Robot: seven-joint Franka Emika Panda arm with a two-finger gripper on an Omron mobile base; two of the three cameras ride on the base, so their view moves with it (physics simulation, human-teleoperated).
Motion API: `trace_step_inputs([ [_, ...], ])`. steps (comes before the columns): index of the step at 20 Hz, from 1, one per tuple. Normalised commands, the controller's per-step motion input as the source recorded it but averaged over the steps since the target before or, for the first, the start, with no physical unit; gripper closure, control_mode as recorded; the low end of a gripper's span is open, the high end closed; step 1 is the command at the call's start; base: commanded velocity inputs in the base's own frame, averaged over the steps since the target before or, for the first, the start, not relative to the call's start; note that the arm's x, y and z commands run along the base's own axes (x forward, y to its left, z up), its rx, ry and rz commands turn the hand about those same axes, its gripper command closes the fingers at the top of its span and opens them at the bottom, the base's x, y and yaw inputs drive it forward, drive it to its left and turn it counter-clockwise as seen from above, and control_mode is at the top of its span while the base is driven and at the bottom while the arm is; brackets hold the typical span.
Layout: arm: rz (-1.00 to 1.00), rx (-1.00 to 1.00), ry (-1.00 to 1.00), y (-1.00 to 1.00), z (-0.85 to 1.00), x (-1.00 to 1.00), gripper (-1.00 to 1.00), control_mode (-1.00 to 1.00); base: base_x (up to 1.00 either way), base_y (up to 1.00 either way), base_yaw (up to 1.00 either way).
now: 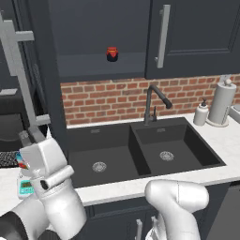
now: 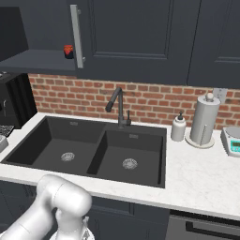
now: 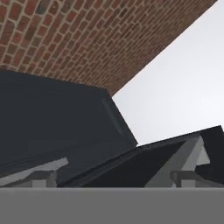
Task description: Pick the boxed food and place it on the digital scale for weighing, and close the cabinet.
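Note:
The cabinet [image 1: 197,37] hangs over the sink. Its right door is shut. Its left door stands swung out towards me, with the long silver handle [image 1: 18,79] close at the left. My gripper [image 1: 29,137] points up just below that handle, open and holding nothing. In the hand view my gripper [image 3: 116,177] looks up at a dark cabinet panel [image 3: 52,127] with its fingers apart. The boxed food [image 1: 21,161] shows as a coloured corner beside my hand, above the digital scale [image 1: 24,187] on the left counter. My arm hides whether the box rests on the scale.
A red-lidded jar [image 1: 111,54] stands on the open shelf. Below lie a dark double sink [image 1: 140,150] and a faucet [image 1: 152,101]. A soap bottle [image 2: 178,127], a paper towel roll [image 2: 204,121] and another teal-fronted grey device [image 2: 232,140] stand on the right counter.

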Motion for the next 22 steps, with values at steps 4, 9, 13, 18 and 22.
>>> trace_step_inputs([
  [4,-0.56,0.0,0.25,0.13,-0.09,0.59,-1.0,-1.0,0.0,0.0,0.0],
  [9,-0.51,0.05,0.24,-0.21,0.0,0.38,-1.0,-1.0,0.0,0.0,0.0],
  [13,-0.48,0.1,0.25,-0.49,0.03,0.49,-1.0,-1.0,0.0,0.0,0.0],
  [18,-0.44,0.09,0.2,-0.51,0.13,0.57,-1.0,-1.0,0.0,0.0,0.0],
  [22,-0.41,0.08,0.08,-0.44,0.21,0.54,-1.0,-1.0,0.0,0.0,0.0],
])
